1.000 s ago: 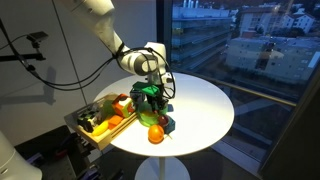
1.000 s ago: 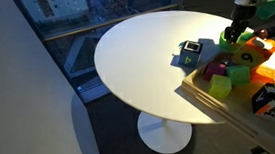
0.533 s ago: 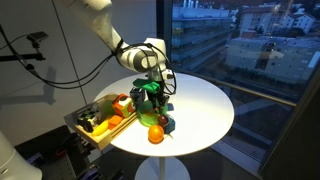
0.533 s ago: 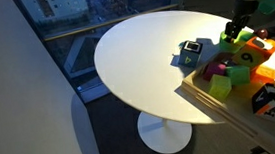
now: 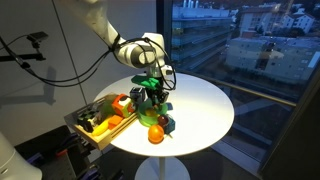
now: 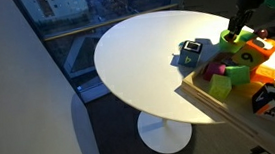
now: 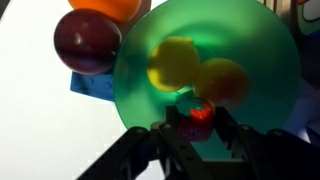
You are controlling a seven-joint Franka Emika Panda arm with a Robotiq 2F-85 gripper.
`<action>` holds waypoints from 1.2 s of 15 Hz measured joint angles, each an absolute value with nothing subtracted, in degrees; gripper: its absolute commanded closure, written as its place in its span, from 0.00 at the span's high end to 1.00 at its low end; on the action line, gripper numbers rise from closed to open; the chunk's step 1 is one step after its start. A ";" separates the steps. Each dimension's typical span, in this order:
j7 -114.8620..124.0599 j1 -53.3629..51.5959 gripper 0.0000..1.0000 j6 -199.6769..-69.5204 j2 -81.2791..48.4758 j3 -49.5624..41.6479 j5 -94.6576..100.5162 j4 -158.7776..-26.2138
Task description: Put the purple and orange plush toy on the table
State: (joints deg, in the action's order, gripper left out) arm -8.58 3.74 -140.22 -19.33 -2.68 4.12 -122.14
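In the wrist view my gripper [image 7: 195,124] is shut on the purple and orange plush toy [image 7: 197,111], holding it just over the green bowl [image 7: 250,45]. The bowl holds a yellow ball [image 7: 172,62] and an orange ball [image 7: 222,80]. In an exterior view my gripper [image 5: 152,88] hangs above the green bowl [image 5: 146,97] on the round white table [image 5: 205,105]. In the other exterior view my gripper [image 6: 238,24] is at the table's [image 6: 136,57] far right edge. The toy is too small to make out in either exterior view.
A wooden tray [image 5: 92,128] with several colourful toys sits at the table's edge; it also shows in an exterior view [image 6: 214,95]. A round orange ball [image 5: 155,134] and a dark teal block [image 5: 166,123] lie near the bowl. A dark red ball [image 7: 86,42] lies beside the bowl.
My gripper has risen a little above the green bowl with the plush toy held in it. Nothing else has moved.
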 measured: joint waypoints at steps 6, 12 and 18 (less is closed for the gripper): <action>-10.31 4.07 0.19 -139.90 -14.87 -2.71 4.10 -125.21; -13.09 5.07 0.19 -139.88 -9.19 -3.00 4.10 -130.26; -17.48 6.26 0.19 -137.90 -3.66 -4.31 3.99 -135.19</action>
State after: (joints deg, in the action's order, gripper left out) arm -17.48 6.26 -137.90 -3.66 -4.31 3.99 -135.19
